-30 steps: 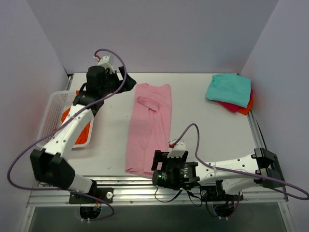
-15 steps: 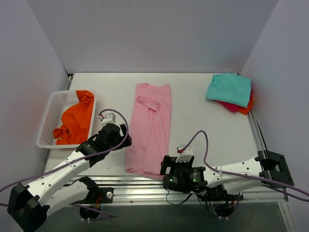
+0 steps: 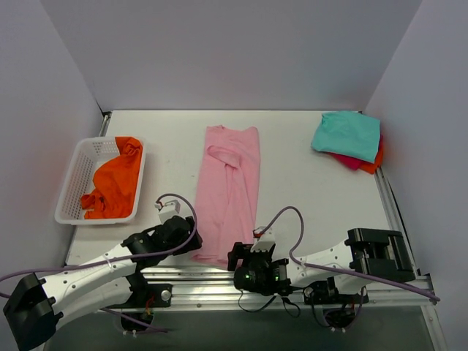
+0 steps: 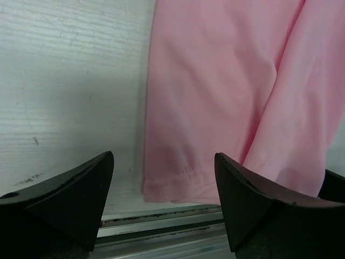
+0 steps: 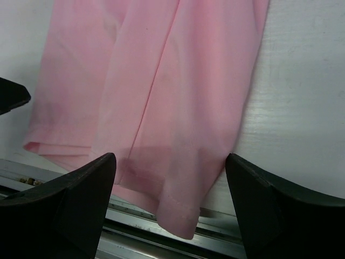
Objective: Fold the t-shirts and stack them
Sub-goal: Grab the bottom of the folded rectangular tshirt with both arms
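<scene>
Bench (image 3: 322, 197): white, same as 1 s ago.

L arm (image 3: 88, 270): biggest change. 1 s ago it reached to the far-left corner, above the basket. Now it lies low along the near edge, wrist at the pink tee's near-left corner.

R arm (image 3: 329, 259): shifted slightly left and nearer; its wrist sits at the tee's near-right corner.

Pink tee (image 3: 228, 191): hasn't moved. Mid-bench, folded lengthwise into a long strip running far to near, with one sleeve fold showing near the far end. A lengthwise crease runs down the near half. The near hem reaches the bench's front edge, its stitched band flat.

Basket (image 3: 69, 183): white mesh, left side, now uncovered w/ the arm gone. Orange tee (image 3: 113, 183) is crumpled inside.

Far-right stack: teal tee (image 3: 347, 135) on top, folded square, w/ red tee (image 3: 351, 162) peeking out under it. The orange sliver at its right edge is prob. another layer, too little shows.

L fingers (image 3: 191, 245): spread wide over the hem's left corner, gripping nothing.

R fingers (image 3: 238, 256): also spread wide, straddling the hem's right corner, nothing held.
</scene>
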Robot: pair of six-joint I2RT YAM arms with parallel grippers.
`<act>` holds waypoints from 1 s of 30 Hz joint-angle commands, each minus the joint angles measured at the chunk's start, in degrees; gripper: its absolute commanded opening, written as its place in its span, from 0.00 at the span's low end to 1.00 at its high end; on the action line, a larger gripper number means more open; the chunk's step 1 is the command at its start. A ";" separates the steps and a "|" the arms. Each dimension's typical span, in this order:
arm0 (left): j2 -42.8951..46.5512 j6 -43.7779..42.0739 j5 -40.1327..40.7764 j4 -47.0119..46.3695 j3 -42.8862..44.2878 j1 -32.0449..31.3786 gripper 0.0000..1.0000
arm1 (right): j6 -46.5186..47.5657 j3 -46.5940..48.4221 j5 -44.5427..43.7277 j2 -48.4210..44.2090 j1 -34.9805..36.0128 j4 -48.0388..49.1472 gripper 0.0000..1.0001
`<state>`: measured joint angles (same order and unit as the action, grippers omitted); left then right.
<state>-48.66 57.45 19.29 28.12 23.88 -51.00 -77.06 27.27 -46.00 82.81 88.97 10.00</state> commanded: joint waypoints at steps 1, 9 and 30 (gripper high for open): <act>0.50 2.66 -0.83 -2.98 -1.20 -1.38 0.84 | -2.22 -0.11 3.72 2.89 0.50 -0.50 0.78; 3.05 6.00 0.22 -1.05 -2.87 -7.43 0.76 | -4.59 -1.95 2.58 0.26 -0.02 -3.23 0.64; -7.68 10.75 5.32 -5.99 -2.97 -17.27 0.02 | -10.91 -5.73 1.18 -4.05 0.24 -10.60 0.00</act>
<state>-56.27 66.89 23.05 18.20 19.51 -65.87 -85.03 22.94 -45.36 80.44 88.88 8.56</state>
